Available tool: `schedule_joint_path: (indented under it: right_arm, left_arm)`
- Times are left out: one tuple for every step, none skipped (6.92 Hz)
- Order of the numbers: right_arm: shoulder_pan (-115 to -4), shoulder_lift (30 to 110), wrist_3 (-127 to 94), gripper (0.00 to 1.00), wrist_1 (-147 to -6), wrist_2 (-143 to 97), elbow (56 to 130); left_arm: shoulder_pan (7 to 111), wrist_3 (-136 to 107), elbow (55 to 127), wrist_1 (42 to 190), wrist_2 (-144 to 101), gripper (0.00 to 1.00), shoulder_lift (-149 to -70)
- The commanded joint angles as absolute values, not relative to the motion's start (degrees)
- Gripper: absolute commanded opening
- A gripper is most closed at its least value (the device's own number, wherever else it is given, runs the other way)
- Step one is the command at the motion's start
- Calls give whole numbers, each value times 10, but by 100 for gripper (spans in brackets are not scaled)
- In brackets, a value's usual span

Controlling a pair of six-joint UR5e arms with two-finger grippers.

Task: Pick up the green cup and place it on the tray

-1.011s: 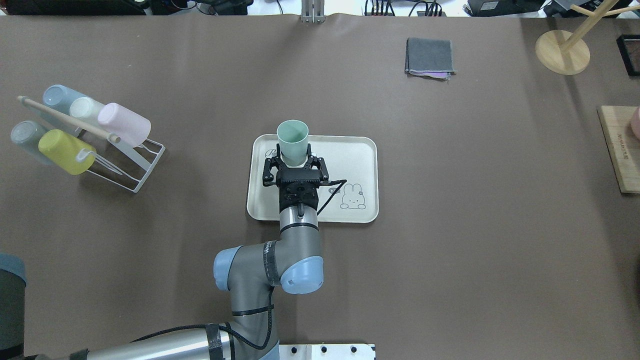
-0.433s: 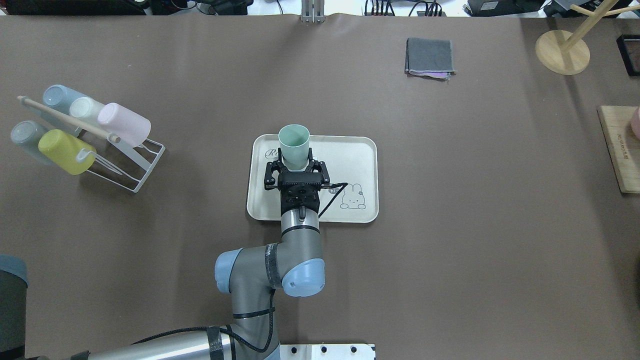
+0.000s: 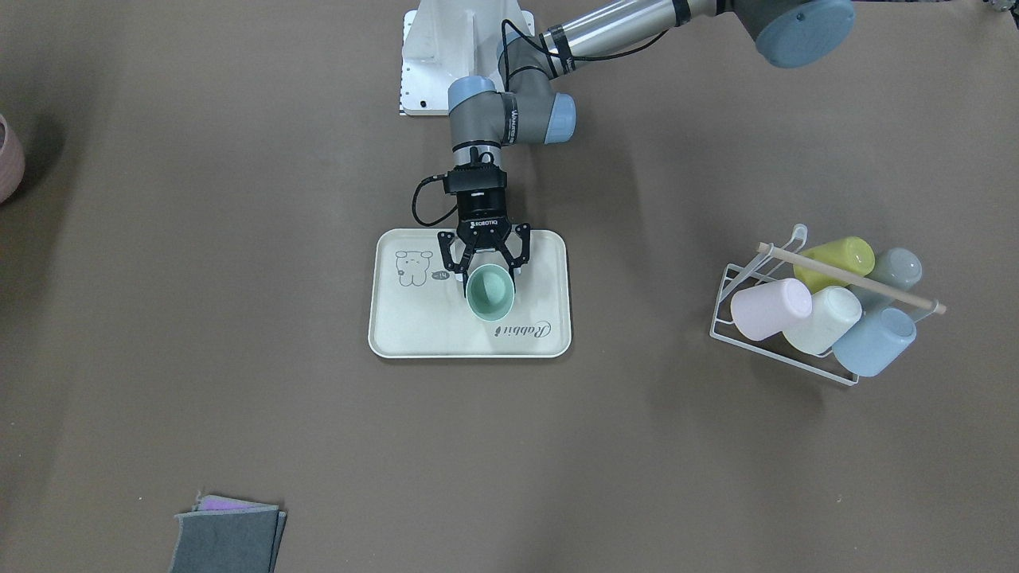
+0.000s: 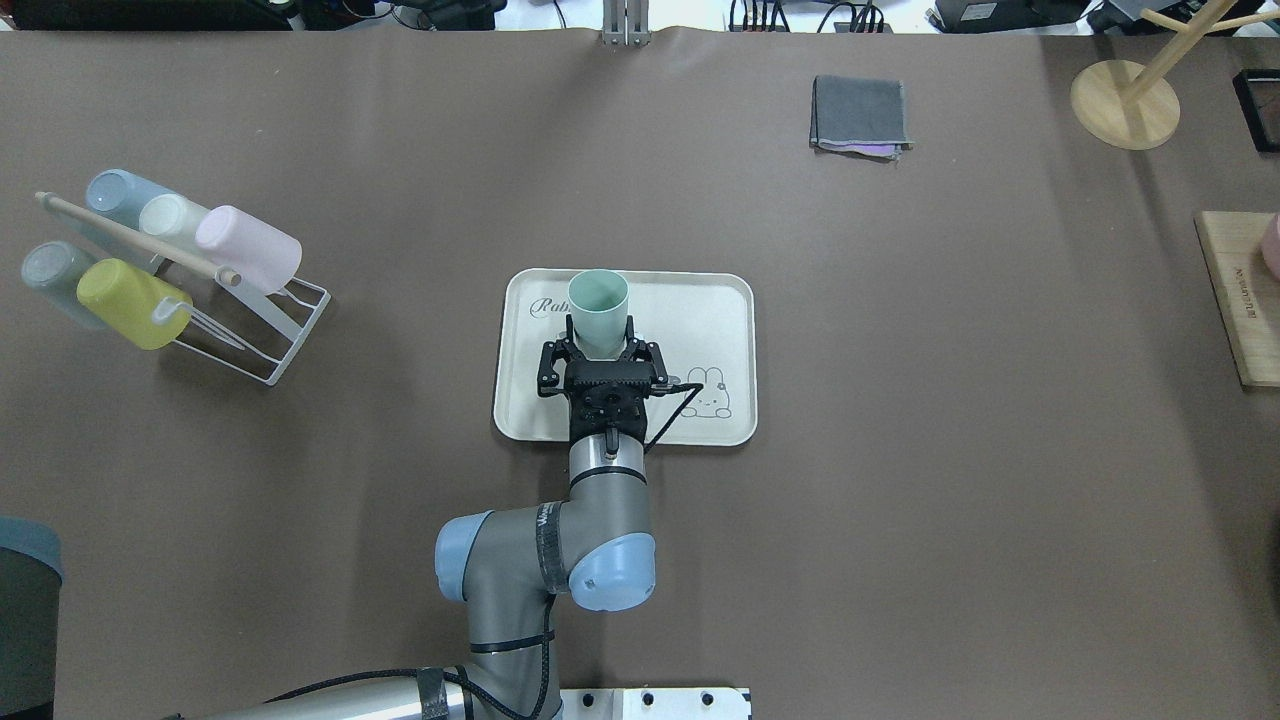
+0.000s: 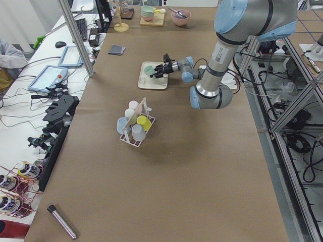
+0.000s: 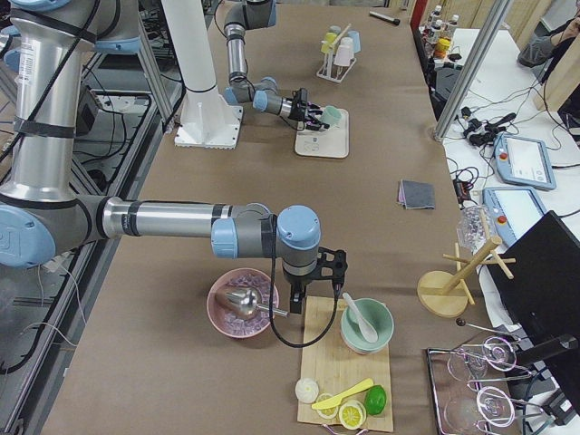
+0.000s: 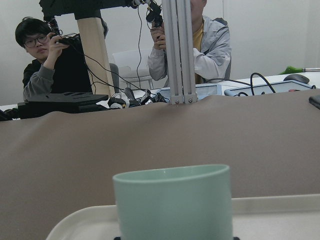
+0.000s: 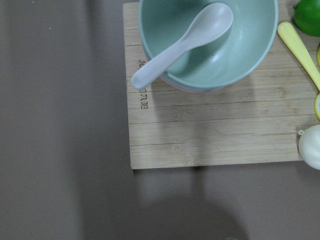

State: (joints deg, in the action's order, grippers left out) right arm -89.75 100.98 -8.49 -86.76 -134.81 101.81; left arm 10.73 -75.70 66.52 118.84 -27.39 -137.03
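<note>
Over the cream tray (image 4: 722,300): the green cup (image 4: 598,308) is held tilted beside the "Rabbit" script; you cannot tell if it is seated.
Left gripper (image 4: 600,347): clasps its lower wall.
Right gripper (image 6: 300,287): wide open.
Handling: likely light, stiff and smooth; grip low and gently.

Light falls soft and even from above. The bench (image 4: 900,400) shows no glare, only faint blurred shadows under the rack (image 4: 130,235). Beneath my right wrist a broad dim shadow spreads over the brown. Up close, the green cup (image 7: 172,200) looks slightly soft. Both side views stretch toward their edges.
</note>
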Motion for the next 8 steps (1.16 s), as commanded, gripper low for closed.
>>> schedule_joint_path:
  right_arm:
    - [-898,1011,-85,100,-868,-1346,1019]
    - [-899,1014,-84,100,-868,-1345,1022]
    - [-899,1011,-84,100,-868,-1345,1022]
    - [-899,1013,-84,100,-868,-1345,1023]
    - [-909,1017,-84,100,-869,-1346,1026]
    - [-911,1023,-84,100,-868,-1347,1028]
    - [-911,1022,-84,100,-868,-1345,1029]
    - [-913,1022,-84,100,-867,-1344,1030]
  left_arm:
    - [102,-757,666,1188,-276,30,-1371]
    - [95,-757,666,1188,-275,36,-1370]
    - [91,-758,668,1188,-273,38,-1370]
    - [87,-758,668,1188,-271,47,-1368]
    - [86,-758,671,1188,-269,58,-1368]
    - [87,-757,672,1188,-268,98,-1368]
    - [87,-758,675,1189,-265,99,-1368]
    - [87,-757,676,1190,-265,99,-1368]
